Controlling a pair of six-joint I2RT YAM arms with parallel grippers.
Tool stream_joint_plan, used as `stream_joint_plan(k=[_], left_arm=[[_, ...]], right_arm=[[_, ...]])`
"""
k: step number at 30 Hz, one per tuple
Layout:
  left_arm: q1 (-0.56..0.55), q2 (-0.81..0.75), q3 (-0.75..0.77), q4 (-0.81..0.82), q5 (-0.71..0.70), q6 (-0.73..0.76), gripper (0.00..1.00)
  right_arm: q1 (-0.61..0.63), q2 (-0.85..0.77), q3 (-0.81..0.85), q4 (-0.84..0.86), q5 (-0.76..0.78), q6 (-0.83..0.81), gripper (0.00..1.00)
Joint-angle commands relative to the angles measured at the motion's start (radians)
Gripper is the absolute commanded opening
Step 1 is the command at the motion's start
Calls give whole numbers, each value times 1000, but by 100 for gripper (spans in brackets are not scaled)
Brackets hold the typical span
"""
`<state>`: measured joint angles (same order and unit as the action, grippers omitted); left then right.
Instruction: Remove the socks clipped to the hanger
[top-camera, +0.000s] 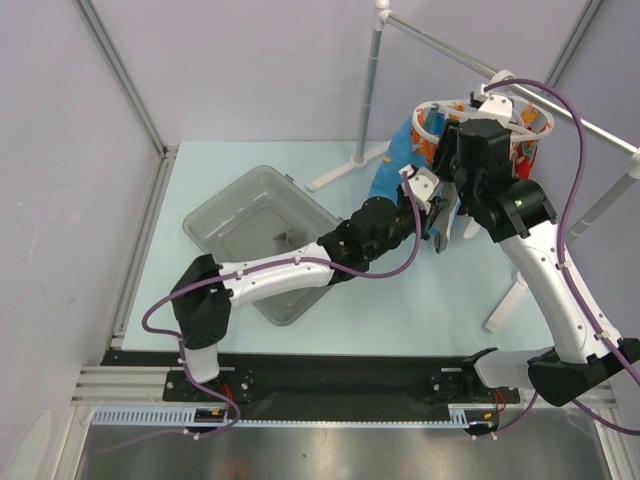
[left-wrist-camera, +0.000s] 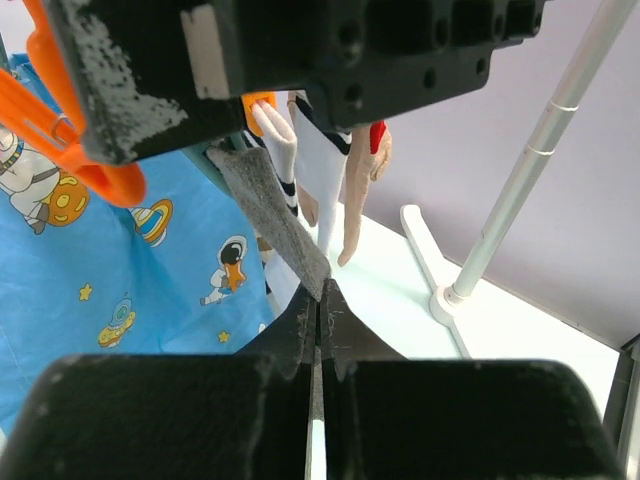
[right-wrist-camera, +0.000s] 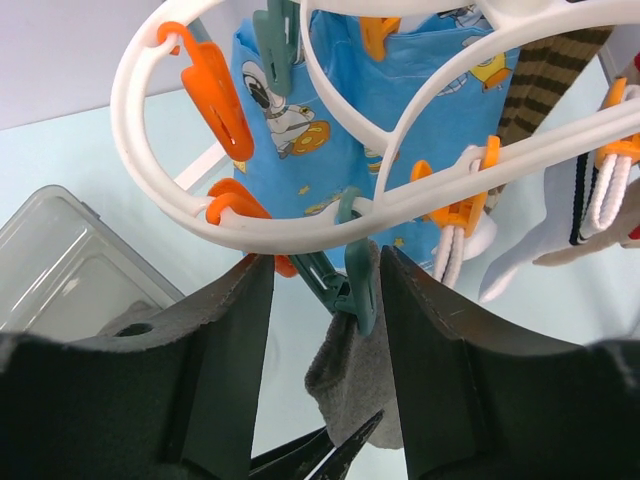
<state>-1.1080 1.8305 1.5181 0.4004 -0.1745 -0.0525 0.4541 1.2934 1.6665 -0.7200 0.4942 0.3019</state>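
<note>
I have the left gripper (left-wrist-camera: 320, 300) clenched on the grey sock (left-wrist-camera: 265, 205) partway down, the right gripper (right-wrist-camera: 325, 262) released, straddling its green clip (right-wrist-camera: 355, 290) under the hanger (right-wrist-camera: 300, 235).

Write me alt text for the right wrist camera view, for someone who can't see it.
The open right gripper straddles a teal plastic clip pinning a grey fabric sock to the white plastic ring-shaped hanger. Behind hang a bright blue cartoon-print cloth and orange plastic clips; a clear grey plastic bin sits lower left.
</note>
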Motion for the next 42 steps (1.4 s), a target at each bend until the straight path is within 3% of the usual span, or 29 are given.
stream_joint_plan(k=[1,16,19,24,33,36,37,38,40,42], left_arm=[[-12,-46,11,40,-22,26,0],[-24,-40,30,26,-33,32,0],[-26,-42,30,26,-36,34,0],[-27,-37,27,11,-43,31,0],[-16,-83,-70,-11,-72,-9,0],[-7,-126,-114,-35,-100,-26,0],[-4,-140,-127,-58,-112,-26,0],[3,-155,-142,-72,-144,-27,0],[17,-221,-202,-101,-169,-41,0],[59,-275,-258,-127,-177,-79,0]], right_arm=[[-5,1,16,37,41,-12,51],[-5,7,-31,67,76,-33,48],[-5,4,-42,83,81,-40,40],[-3,-6,-50,97,66,-47,3],[-2,-29,-82,106,11,-37,0],[-5,-34,-82,99,-9,-27,9],[-5,-40,-82,97,-16,-24,16],[-5,-49,-80,88,-34,-24,34],[-3,-65,-85,82,-52,-18,50],[-5,-94,-96,68,-89,-15,56]])
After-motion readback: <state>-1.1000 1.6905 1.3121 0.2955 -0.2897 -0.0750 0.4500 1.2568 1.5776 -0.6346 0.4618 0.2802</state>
